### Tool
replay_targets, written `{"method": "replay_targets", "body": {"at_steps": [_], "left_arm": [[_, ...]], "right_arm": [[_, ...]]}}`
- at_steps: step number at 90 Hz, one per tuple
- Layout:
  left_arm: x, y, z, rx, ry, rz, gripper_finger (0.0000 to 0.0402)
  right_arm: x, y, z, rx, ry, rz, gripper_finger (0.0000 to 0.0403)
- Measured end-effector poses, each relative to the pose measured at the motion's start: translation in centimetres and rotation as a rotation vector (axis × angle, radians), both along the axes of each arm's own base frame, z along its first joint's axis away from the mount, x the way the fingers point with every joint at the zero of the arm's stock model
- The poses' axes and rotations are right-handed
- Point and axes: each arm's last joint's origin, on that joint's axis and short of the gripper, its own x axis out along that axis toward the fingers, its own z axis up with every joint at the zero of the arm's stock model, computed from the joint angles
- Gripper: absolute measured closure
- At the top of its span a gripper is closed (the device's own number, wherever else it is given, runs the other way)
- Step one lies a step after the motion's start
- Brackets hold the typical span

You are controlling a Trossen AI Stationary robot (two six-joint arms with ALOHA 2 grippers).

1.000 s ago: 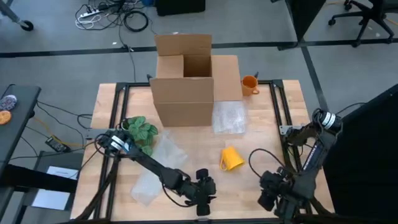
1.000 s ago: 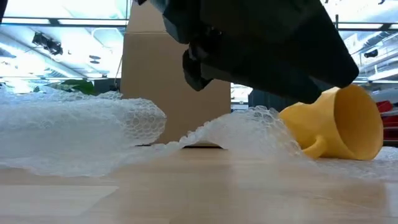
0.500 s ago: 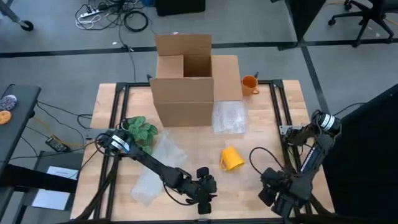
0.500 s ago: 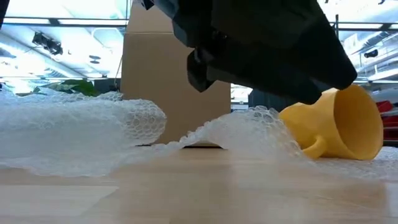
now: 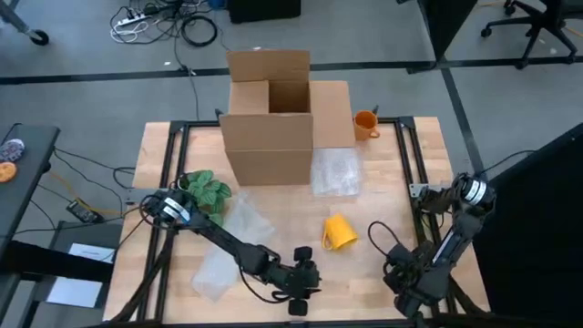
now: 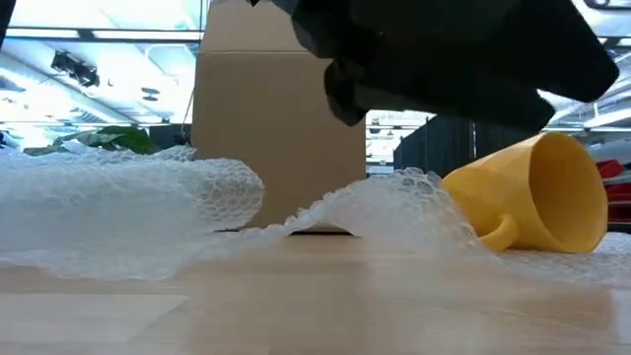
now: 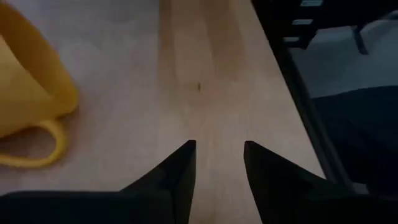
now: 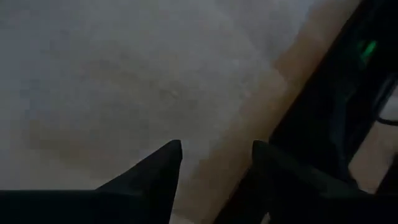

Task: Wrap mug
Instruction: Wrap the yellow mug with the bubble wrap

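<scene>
Your yellow mug (image 5: 339, 232) lies tipped on the tabletop (image 5: 383, 205), unwrapped.
Left claw (image 7: 217, 155) hovers empty beside the mug, fingers slightly parted; right claw (image 8: 214, 155) waits farther off, also parted.

— From where does each camera look?
— One looks down at a slant on the whole table (image 5: 383, 182). One sits at table height, very near the yellow mug (image 6: 537, 197), right of frame.
— And the wrists?
— Both face down, close to the wood. The left one shares the mug (image 7: 28, 74), at upper left.
</scene>
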Motion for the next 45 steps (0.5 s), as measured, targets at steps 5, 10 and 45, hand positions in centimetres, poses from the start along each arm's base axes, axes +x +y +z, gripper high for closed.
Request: {"method": "replay_targets", "body": {"at_steps": [5, 10, 45], "left_arm": [[0.2, 0.0, 0.2, 0.001, -0.027, 0.013, 0.0280], [0.4, 0.1, 0.5, -0.011, -0.065, 0.037, 0.0280], [0.7, 2.4, -0.1, 0.189, -0.040, 0.240, 0.0280]], "right_arm": [[0.1, 0.1, -0.3, 0.001, -0.009, 0.004, 0.0227], [0.5, 0.4, -0.8, 0.014, -0.042, 0.017, 0.0227], [2.8, 1.1, -0.9, 0.095, -0.266, 0.156, 0.0227]]}}
